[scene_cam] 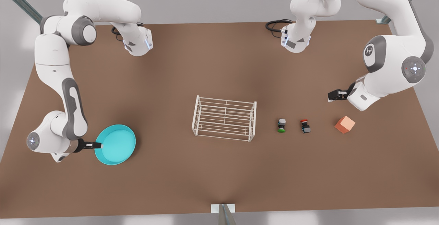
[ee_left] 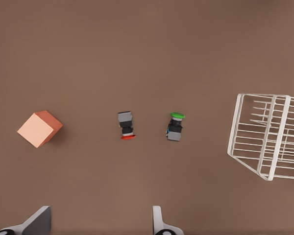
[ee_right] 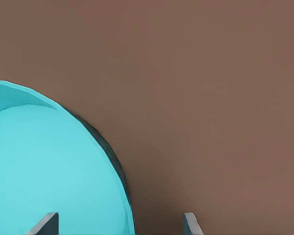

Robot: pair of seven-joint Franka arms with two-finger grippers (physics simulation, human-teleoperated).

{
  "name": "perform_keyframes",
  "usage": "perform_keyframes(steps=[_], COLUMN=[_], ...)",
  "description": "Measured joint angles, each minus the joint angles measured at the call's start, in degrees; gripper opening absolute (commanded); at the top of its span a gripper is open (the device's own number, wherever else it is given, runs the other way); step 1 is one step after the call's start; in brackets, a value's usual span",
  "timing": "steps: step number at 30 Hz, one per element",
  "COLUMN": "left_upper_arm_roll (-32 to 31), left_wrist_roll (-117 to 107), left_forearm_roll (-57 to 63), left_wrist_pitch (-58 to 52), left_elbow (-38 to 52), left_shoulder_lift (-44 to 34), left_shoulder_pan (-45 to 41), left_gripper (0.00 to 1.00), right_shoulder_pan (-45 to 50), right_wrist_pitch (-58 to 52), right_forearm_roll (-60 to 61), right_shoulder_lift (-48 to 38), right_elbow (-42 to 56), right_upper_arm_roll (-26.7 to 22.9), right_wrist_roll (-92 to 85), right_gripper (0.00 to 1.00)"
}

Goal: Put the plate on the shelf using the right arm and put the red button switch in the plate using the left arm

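Note:
The turquoise plate [scene_cam: 116, 144] [ee_right: 49, 161] lies on the table at the front view's left. My right gripper [scene_cam: 97, 145] [ee_right: 118, 223] is open at the plate's edge, one finger over the dish and one outside the rim. The white wire shelf [scene_cam: 224, 118] [ee_left: 269, 137] stands mid-table with nothing on it. The red button switch [scene_cam: 304, 126] [ee_left: 126, 126] lies on its side to the front view's right of the shelf. My left gripper [scene_cam: 332, 96] [ee_left: 98, 225] hovers open above the table, up and to the front view's right of the switch, holding nothing.
A green-capped switch [scene_cam: 281, 125] [ee_left: 175, 126] lies between the shelf and the red one. A salmon-orange cube [scene_cam: 344, 124] [ee_left: 39, 129] sits to the front view's right of the red switch, just below the left gripper. The brown table [scene_cam: 219, 184] has bare room in front.

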Motion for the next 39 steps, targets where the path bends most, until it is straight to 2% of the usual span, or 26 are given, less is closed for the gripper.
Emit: perform_keyframes(steps=[3, 6, 10, 14, 22, 28, 31, 37, 39], left_upper_arm_roll=[0.01, 0.0, 0.06, -0.41, -0.28, 4.09, 5.05, 4.56, 3.63], left_wrist_roll=[-0.01, -0.01, -0.01, -0.47, -1.51, -1.28, -0.5, 1.33, 1.98], left_forearm_roll=[0.02, 0.02, 0.03, 0.03, 2.62, 1.68, 0.48, 0.43, 1.0], left_wrist_pitch=[-0.06, -0.1, -0.08, -0.4, 3.39, 6.74, 5.62, 4.94, 5.24], left_elbow=[0.0, 0.0, 0.0, -0.15, 0.22, 0.83, 6.08, 6.61, 5.47], left_shoulder_lift=[0.0, 0.02, 0.1, 0.33, 3.06, -0.3, -2.39, 3.12, 4.65], left_shoulder_pan=[-0.01, 0.0, 0.01, -0.06, 0.74, 1.52, 3.06, 4.37, 0.81], left_gripper=[1.0, 1.0, 1.0, 1.0, 1.0, 1.0, 1.0, 1.0, 1.0], right_shoulder_pan=[-0.84, -0.94, -1.02, -1.03, -1.19, -1.29, -1.29, -1.13, -0.84], right_wrist_pitch=[0.27, 0.37, 0.32, 0.28, -0.19, -2.27, -3.8, -8.74, -10.9], right_forearm_roll=[0.05, 0.15, 0.64, 0.91, 1.21, 2.11, 2.55, 3.92, 4.52], right_shoulder_lift=[1.07, 1.32, 1.35, 1.43, 1.3, -0.82, -2.55, -7.45, -9.04], right_elbow=[0.14, 0.15, 0.15, 0.15, 0.21, 0.41, 0.42, 0.42, 0.42], right_upper_arm_roll=[0.53, 0.66, 0.83, 0.89, 1.25, 2.44, 3.08, 4.48, 4.78], right_wrist_roll=[-0.85, -1.53, -2.25, -2.9, -4.0, -4.77, -5.02, -5.22, -5.11], right_gripper=[0.9, 0.73, 0.62, 0.43, 0.23, 0.19, 0.19, 0.19, 0.19])
